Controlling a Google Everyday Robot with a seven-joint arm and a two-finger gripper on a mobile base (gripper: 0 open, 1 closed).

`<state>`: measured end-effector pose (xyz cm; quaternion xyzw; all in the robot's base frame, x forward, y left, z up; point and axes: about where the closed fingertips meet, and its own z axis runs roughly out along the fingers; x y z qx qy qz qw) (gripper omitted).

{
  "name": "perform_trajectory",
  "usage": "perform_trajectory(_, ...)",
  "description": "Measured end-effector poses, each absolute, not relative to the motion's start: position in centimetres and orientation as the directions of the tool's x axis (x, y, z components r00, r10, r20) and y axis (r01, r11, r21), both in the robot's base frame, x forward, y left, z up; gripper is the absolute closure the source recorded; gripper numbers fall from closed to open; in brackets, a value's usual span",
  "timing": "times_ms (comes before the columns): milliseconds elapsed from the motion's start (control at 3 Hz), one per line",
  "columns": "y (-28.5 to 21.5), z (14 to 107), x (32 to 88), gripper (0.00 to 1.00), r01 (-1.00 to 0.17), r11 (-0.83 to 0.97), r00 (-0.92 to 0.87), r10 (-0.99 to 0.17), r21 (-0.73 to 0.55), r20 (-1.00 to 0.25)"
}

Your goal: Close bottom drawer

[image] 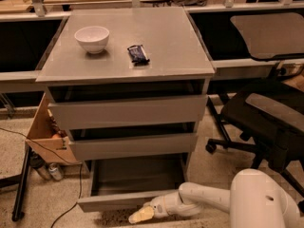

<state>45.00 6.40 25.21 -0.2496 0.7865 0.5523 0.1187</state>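
Gripper (141, 215) hangs just before open bottom drawer (137, 177); plain grey inside shows.

Grey wood-grain cabinet top (171, 32): a white round bowl (92, 38) stands at left rear; a dark wrapped snack bar (138, 54) lies near centre, apart from it. Speckled floor (33, 198): brown cardboard box (46, 137) and a drinks can (56, 171) left of the cabinet; pale-tipped gripper (141, 215) low over the floor at the cabinet's foot.

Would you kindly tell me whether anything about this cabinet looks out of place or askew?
The bottom drawer is pulled well out, its grey inside exposed, while the middle drawer and top drawer are nearly shut. The end effector sits low, just in front of its front panel.
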Motion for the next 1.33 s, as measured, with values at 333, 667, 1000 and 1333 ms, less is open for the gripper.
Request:
perform_trajectory(333, 6.6, 27.7, 47.9, 0.0, -0.568, 0.325, -0.823, -0.239, 0.756, -0.515)
perform_trajectory(667, 7.2, 28.8, 49.5, 0.0, -0.586, 0.352, -0.811, -0.26, 0.73, -0.525)
perform_trajectory(1000, 7.6, 29.6, 50.5, 0.0, -0.608, 0.354, -0.794, -0.293, 0.711, -0.533)
perform_trajectory(1333, 7.2, 29.9, 50.5, 0.0, -0.617, 0.326, -0.786, -0.29, 0.716, -0.546)
